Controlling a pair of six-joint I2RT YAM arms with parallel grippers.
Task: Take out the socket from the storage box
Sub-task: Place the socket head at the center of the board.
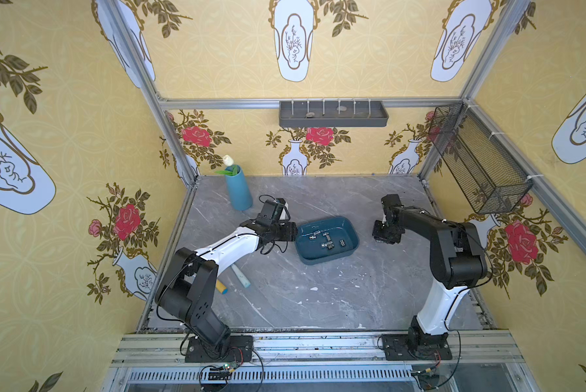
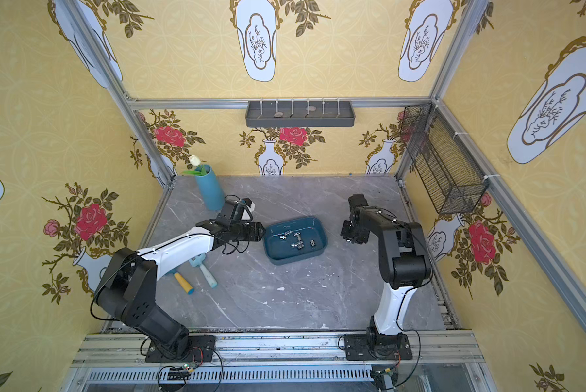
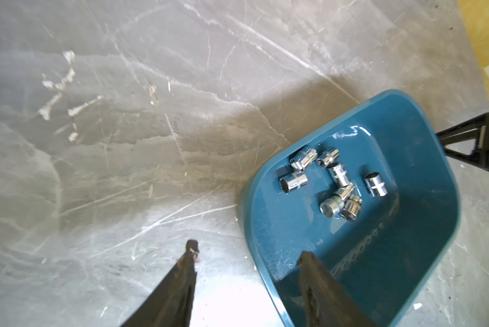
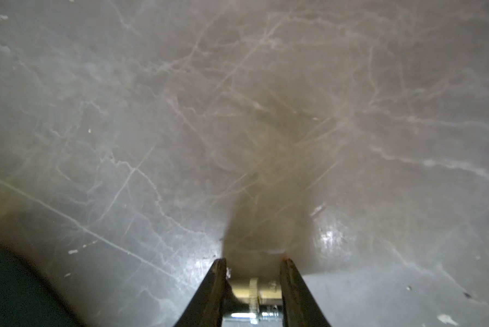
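Dark teal plastic makes up the storage box (image 1: 347,253), a low tub with round corners that sits near the middle of the grey marble table (image 1: 318,298). Inside it lie several shiny metal sockets (image 3: 334,181), small and silver, some touching each other and one (image 3: 375,185) a little apart. In both top views they look like tiny bright bits on the floor of the tub. The left gripper (image 3: 249,254) is right at the near end of the tub. Its two black fingers are spread apart with nothing between them; one fingertip (image 3: 192,246) is over the bare table and the other sits over the inside of the tub, so the rim runs between them. In a top view the left gripper (image 2: 259,232) sits just beside the edge of the tub. The right gripper (image 4: 254,264) is on the other side of the tub, apart from it, and points down at the bare table. Its fingers (image 4: 217,277) pinch one silver socket (image 4: 254,294) with a ridged ring around it, held sideways between them, so this socket is out of the tub. In a top view the right gripper (image 1: 385,237) is close above the table. A blue vase (image 1: 239,188) with a white flower stands at the back of the table, well away from the tub. Two small tools with a yellow handle (image 2: 184,281) and a pale blue handle (image 2: 208,275) lie on the table near the left arm.
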